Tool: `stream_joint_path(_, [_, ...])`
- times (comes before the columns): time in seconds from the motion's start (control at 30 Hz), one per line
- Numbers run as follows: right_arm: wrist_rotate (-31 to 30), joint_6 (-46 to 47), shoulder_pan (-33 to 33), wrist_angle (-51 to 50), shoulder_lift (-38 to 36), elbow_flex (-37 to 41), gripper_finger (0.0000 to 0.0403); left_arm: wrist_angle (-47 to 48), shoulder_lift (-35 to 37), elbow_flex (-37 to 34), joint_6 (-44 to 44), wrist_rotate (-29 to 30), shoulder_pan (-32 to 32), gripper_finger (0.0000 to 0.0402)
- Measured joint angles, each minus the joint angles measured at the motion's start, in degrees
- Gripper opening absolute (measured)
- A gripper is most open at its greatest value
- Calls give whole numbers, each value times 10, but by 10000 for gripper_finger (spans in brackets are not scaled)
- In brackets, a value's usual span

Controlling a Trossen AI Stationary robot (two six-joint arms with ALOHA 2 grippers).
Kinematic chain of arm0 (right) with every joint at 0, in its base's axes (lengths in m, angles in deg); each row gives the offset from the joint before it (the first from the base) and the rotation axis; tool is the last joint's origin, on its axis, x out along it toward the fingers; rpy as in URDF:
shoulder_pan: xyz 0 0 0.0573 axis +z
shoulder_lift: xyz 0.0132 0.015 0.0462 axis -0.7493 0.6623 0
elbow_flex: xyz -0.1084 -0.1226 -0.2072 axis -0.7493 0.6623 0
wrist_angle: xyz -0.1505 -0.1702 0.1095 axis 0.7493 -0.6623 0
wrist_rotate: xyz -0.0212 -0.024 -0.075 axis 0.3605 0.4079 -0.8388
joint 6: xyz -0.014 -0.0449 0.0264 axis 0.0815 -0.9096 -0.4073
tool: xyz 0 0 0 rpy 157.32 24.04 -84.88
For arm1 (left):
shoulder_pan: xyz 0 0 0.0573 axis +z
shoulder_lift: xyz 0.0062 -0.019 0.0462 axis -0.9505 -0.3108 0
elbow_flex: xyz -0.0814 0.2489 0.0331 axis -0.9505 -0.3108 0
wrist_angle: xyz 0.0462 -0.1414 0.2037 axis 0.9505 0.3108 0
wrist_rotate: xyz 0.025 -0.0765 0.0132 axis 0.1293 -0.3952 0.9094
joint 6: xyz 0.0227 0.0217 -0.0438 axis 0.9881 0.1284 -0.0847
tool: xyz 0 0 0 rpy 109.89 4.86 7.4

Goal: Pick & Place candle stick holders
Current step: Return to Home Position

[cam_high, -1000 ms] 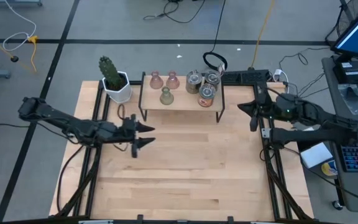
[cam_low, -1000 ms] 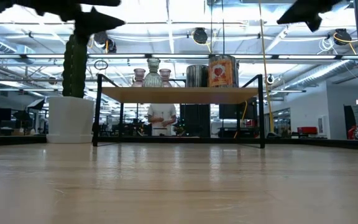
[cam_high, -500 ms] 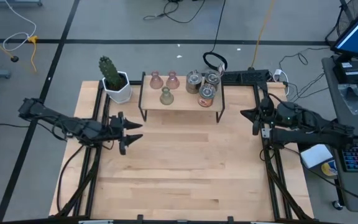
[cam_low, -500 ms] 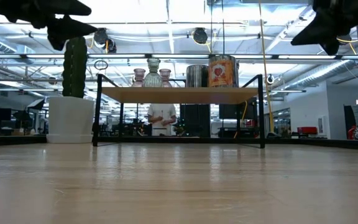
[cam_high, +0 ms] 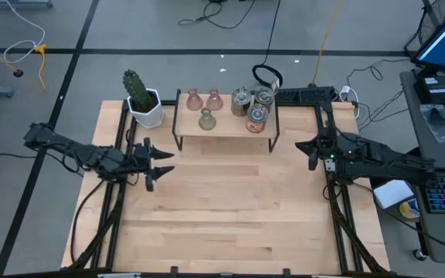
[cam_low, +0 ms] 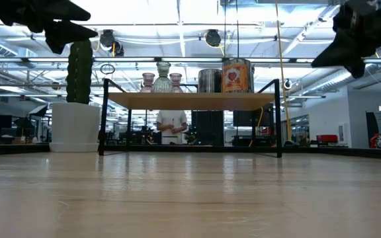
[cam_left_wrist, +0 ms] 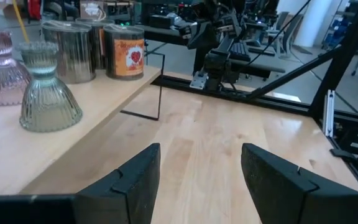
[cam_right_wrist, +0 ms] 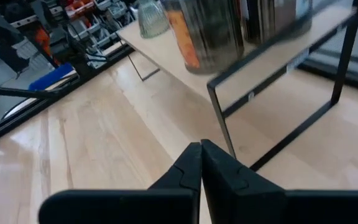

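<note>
Now: both arms backing off, shelf fully loaded

The left claw [cam_high: 161, 162], fingers spread, sits closer to the left edge of the tabletop [cam_high: 230, 208] than a second ago, well apart from the shelf [cam_high: 226, 126]. The right claw [cam_high: 306, 148], fingers pressed together, hangs by the right edge, lower than a second ago. Neither carries anything. All three glass candle stick holders [cam_high: 206, 118] stand on the shelf, on its left half, with silver cans on its right. Judgement: placing looks finished; only the retreat to rest remains.
</note>
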Motion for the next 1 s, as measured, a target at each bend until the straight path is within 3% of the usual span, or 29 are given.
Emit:
stream_joint_path(0.23, [1, 8, 0, 64, 0, 51, 1, -110, 7, -83, -3, 0, -2, 223])
stream_joint_path(0.4, [1, -6, 0, 86, 0, 60, 1, -155, 60, -133, 21, 0, -2, 223])
stream_joint_path(0.77, [1, -15, 0, 53, -70, 60, 4, -36, 224, -163, 34, 4, -2, 223])
stream_joint_path(1.0, [1, -24, 0, 42, -118, 60, 3, 12, 273, -163, 42, 5, -1, 223])
